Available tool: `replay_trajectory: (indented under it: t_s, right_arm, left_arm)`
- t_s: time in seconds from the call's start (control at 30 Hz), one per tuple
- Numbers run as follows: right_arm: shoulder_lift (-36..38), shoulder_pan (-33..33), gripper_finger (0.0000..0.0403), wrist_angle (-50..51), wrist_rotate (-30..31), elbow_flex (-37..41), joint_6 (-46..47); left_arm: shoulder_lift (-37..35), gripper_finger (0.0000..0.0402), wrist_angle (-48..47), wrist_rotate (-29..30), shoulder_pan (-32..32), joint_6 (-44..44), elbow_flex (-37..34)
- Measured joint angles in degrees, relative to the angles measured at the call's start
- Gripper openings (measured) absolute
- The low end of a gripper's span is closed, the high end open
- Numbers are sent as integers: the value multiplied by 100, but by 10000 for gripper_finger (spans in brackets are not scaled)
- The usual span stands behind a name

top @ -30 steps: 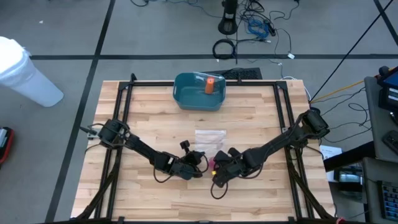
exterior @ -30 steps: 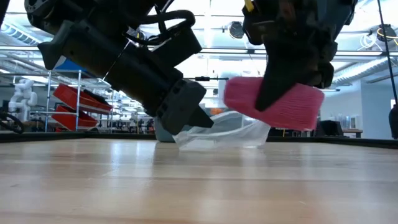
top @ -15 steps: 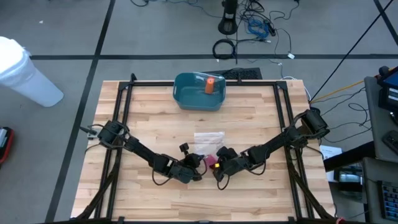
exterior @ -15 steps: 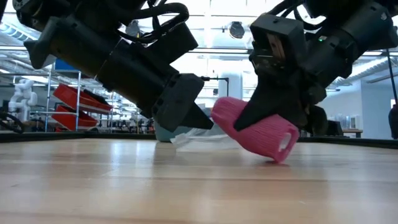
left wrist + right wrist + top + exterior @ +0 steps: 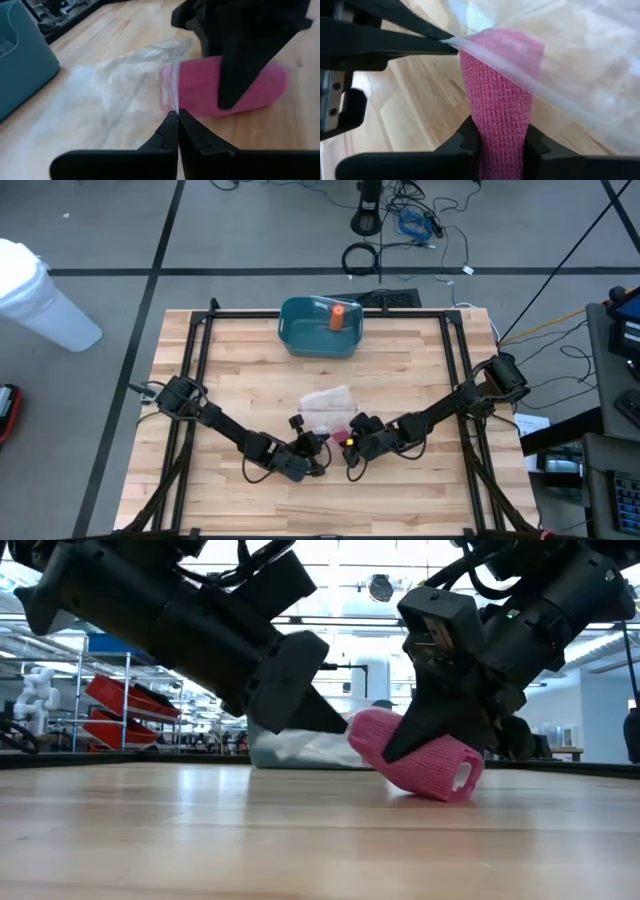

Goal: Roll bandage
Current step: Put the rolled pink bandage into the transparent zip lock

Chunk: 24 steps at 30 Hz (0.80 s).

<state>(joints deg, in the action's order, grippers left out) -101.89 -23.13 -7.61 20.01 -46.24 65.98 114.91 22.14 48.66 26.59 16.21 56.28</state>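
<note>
A pink bandage roll [image 5: 420,760] sits tilted at mid-table, with my right gripper [image 5: 502,145] shut on it. Its upper end [image 5: 520,47] shows through the mouth of a clear plastic bag [image 5: 325,404], which lies crumpled on the table just beyond. My left gripper [image 5: 176,125] is shut on the bag's mouth edge, right beside the roll. In the high view both grippers [image 5: 318,452] [image 5: 352,443] meet near the table's front middle. My left gripper pinches the bag's mouth edge [image 5: 175,106] between its two fingertips, coming in low from the table's left and slanting down. The edge is lifted off the table and drawn across the roll's end; the bag's far part lies on the wood. My right gripper pinches the roll's middle [image 5: 501,127] between its two fingers [image 5: 425,730], which lie across it, slanting down from the right. The roll is tilted: its lower end [image 5: 455,780] is down at the tabletop and its upper end points into the bag mouth.
A teal bin [image 5: 320,327] with an orange object [image 5: 338,317] inside stands at the table's far middle. A black frame [image 5: 200,350] runs round the table's edges. Bare wood lies in front of both grippers.
My right gripper has come down and tipped, taking the roll from level and clear of the table to tilted with its lower end at the wood. The bag, earlier flat, is now bunched, its mouth edge drawn over the roll's upper end by my left gripper.
</note>
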Motion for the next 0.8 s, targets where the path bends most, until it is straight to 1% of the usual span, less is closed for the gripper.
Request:
replay_trajectory:
  t_s: [0.1,0.23,0.4,0.5,0.63,0.7,0.8]
  right_arm:
    - [-2,31,61,12,-55,0,22]
    - [-2,140,61,23,-281,0,6]
    - [-7,337,61,9,-702,0,-1]
    - [-12,489,61,-155,-1112,8,-22]
    - [-24,683,62,-301,-1471,20,69]
    - [-24,748,68,-344,-1592,20,99]
    - [-7,795,88,-399,-1607,20,99]
  left_arm:
    - [0,0,-12,0,14,-47,74]
    - [-2,0,-10,-56,17,-50,128]
    - [-2,0,-17,-96,31,-59,131]
    - [-2,0,-17,-373,28,-57,131]
    - [79,0,-47,-690,-21,-18,135]
    - [109,0,-49,-737,-27,-15,135]
    - [111,0,-58,-766,-28,-16,137]
